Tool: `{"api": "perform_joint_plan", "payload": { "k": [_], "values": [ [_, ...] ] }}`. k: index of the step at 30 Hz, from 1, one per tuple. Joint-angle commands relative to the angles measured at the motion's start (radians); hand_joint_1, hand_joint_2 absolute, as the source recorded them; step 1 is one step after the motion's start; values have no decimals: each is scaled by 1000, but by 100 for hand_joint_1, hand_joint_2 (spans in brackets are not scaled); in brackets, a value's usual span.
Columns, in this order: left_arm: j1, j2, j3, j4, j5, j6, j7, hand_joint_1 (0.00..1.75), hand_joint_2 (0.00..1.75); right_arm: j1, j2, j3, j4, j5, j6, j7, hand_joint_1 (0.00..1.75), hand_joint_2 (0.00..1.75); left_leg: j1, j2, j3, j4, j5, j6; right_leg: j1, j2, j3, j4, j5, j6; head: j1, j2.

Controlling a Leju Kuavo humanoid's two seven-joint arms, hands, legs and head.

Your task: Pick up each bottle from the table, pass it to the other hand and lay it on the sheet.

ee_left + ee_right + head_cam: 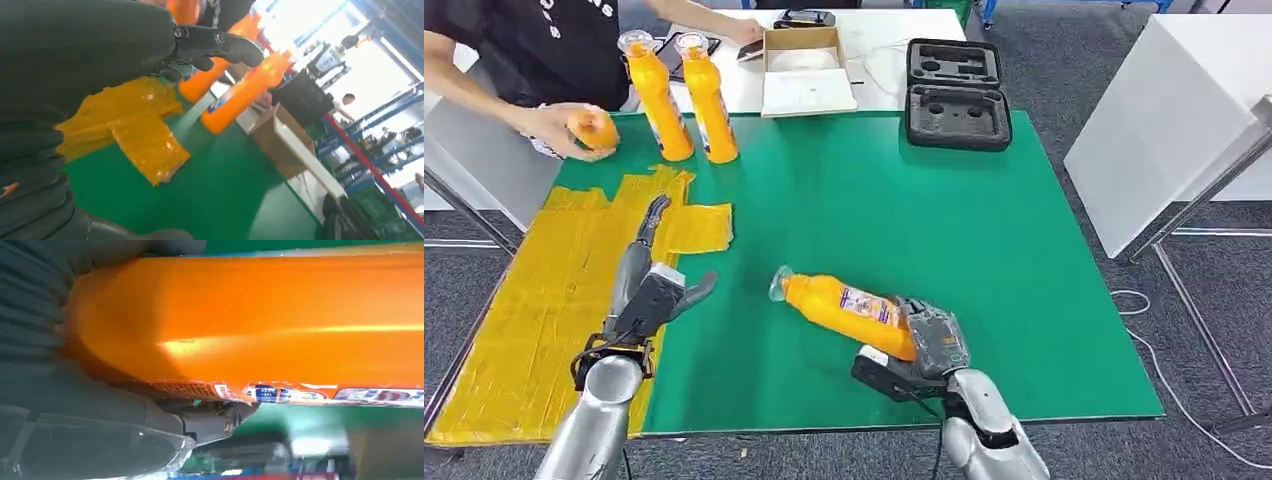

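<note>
At upper centre of the head view, an open cardboard box (808,70) holds something white, and beside it a black case (957,92) lies open showing moulded foam. The right hand (932,340) grips the base of an orange bottle (844,303) low at centre, lying lengthwise with its clear cap toward the upper left, label print too small to read. The left hand (652,285) hangs spread and holds nothing over the yellow sheet (544,300) on the green desk (904,230).

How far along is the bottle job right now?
No bottle lies on the yellow sheet yet. The right hand grips one orange bottle, tilted on its side over the green table. The left hand is open over the sheet's edge, so the handover is pending. Two upright bottles remain at the far edge; a person's hand holds another.
</note>
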Motion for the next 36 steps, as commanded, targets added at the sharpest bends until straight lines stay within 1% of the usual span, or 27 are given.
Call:
{"api": "perform_joint_plan", "payload": {
  "k": [1,2,3,4,5,6,7,8,9,12,15,17,18,19,21,22,23,24,25,26,27,29,31,32,33,34,36],
  "values": [
    [-15,-12,-52,-2,50,-48,3,0,175,-4,84,-107,-83,-158,-101,-98,175,175,1,1,4,2,-4,-4,2,-2,4,1,-4,-2,0,0],
    [-15,-12,-52,-2,50,-48,3,0,175,-4,84,-107,-83,-158,-101,-98,175,175,1,1,3,1,-3,-3,2,-2,4,0,-3,-2,0,0],
    [-18,-11,-55,3,58,-53,5,0,175,-6,93,-113,-74,-191,-120,-122,175,175,1,1,2,1,-3,-3,1,-1,3,0,-3,-1,0,0],
    [-22,-6,-67,8,75,-60,7,0,175,-15,101,-115,-63,-254,-144,-161,175,175,1,1,4,1,-4,-4,2,-2,5,0,-4,-2,0,0],
    [-27,-6,-77,13,97,-75,7,0,175,-24,103,-110,-54,-272,-159,-173,175,175,1,1,2,1,-3,-3,1,-1,3,0,-3,-1,0,0],
    [-43,-9,-95,29,126,-91,15,0,175,-41,113,-105,-45,-312,-179,-194,175,175,2,3,3,2,-4,-4,2,0,4,0,-4,-2,0,0],
    [-57,-9,-113,44,147,-100,21,0,175,-53,113,-95,-34,-329,-185,-199,175,175,1,2,0,1,-2,-3,1,0,1,0,-2,-1,-1,0],
    [-72,-11,-131,60,180,-122,29,0,175,-60,113,-84,-28,-347,-194,-205,175,175,2,2,2,2,-4,-4,2,-1,3,1,-4,-2,0,0],
    [-83,-19,-138,77,231,-160,38,0,175,-67,116,-79,-21,-368,-203,-216,175,175,1,1,0,1,-3,-3,1,-2,1,1,-3,-2,0,0],
    [-119,-28,-172,124,310,-206,50,0,175,-89,128,-60,14,-406,-238,-254,175,175,1,0,-1,1,-1,-2,1,-1,-1,0,-2,-1,0,0],
    [-124,-27,-179,130,315,-207,51,0,175,-95,129,-57,23,-409,-242,-257,175,175,1,1,1,1,-2,-4,2,-2,2,0,-3,-2,0,0],
    [-124,-24,-180,129,317,-206,51,0,175,-96,128,-56,25,-410,-243,-258,175,175,1,1,0,0,-2,-3,1,0,0,-1,-2,-1,0,0],
    [-123,-24,-178,131,344,-226,52,0,175,-96,126,-54,26,-414,-247,-264,175,175,1,1,-1,0,-1,-2,1,0,-1,-1,-1,-1,0,0],
    [-125,-23,-183,134,372,-249,55,0,175,-101,127,-50,31,-423,-249,-271,175,175,1,2,1,0,-3,-3,1,-1,2,-1,-2,-1,0,0],
    [-147,-24,-215,160,435,-301,64,0,175,-127,132,-34,67,-439,-261,-291,175,175,1,1,-1,0,-1,-2,1,-1,-1,-1,-1,-1,-1,0],
    [-155,-27,-224,175,494,-344,74,0,175,-138,134,-27,81,-451,-271,-306,175,175,1,1,1,1,-3,-4,1,-1,2,0,-3,-2,0,0],
    [-169,-26,-247,195,527,-355,81,0,175,-156,139,-16,106,-465,-274,-316,175,175,1,1,-1,0,-2,-3,1,-1,0,0,-2,-1,0,0],
    [-183,-25,-278,216,543,-356,85,0,175,-167,141,-4,121,-479,-276,-330,175,175,1,1,-2,0,-1,-2,1,0,-1,-1,-1,-1,0,0],
    [-189,-30,-285,225,548,-355,87,0,175,-171,140,3,126,-481,-274,-335,175,175,2,2,1,1,-3,-4,2,0,2,0,-2,-2,0,0],
    [-196,-37,-294,241,575,-361,90,0,175,-184,140,17,142,-482,-272,-340,175,175,1,1,-1,0,-2,-3,1,-1,0,-1,-2,-1,0,0],
    [-200,-41,-302,248,596,-369,88,0,175,-198,142,29,158,-488,-267,-345,175,175,2,2,1,1,-3,-4,2,-1,3,0,-3,-2,0,0],
    [-201,-40,-321,246,613,-371,83,0,175,-221,144,51,192,-499,-256,-356,175,175,1,2,-1,0,-2,-3,1,0,0,-1,-1,-1,0,0],
    [-202,-39,-340,236,628,-369,80,0,175,-235,147,76,221,-506,-247,-372,175,175,2,3,3,2,-4,-5,3,0,5,0,-3,-2,0,0],
    [-205,-37,-351,228,640,-365,82,0,175,-244,150,94,236,-510,-245,-384,175,175,1,2,-1,0,-2,-3,1,1,-1,-1,-1,-1,-1,0],
    [-206,-37,-354,225,645,-365,84,0,175,-248,150,103,241,-511,-240,-389,175,175,1,3,1,1,-3,-3,2,1,1,-1,-2,-1,0,0],
    [-207,-35,-360,219,655,-362,86,0,175,-256,150,117,254,-511,-238,-396,175,175,1,2,-1,0,-2,-3,1,1,0,-1,-1,-1,0,0],
    [-207,-31,-370,207,671,-355,90,0,175,-269,155,146,282,-510,-233,-408,175,175,2,3,3,2,-5,-5,2,0,4,0,-4,-2,0,0]
  ]
}}
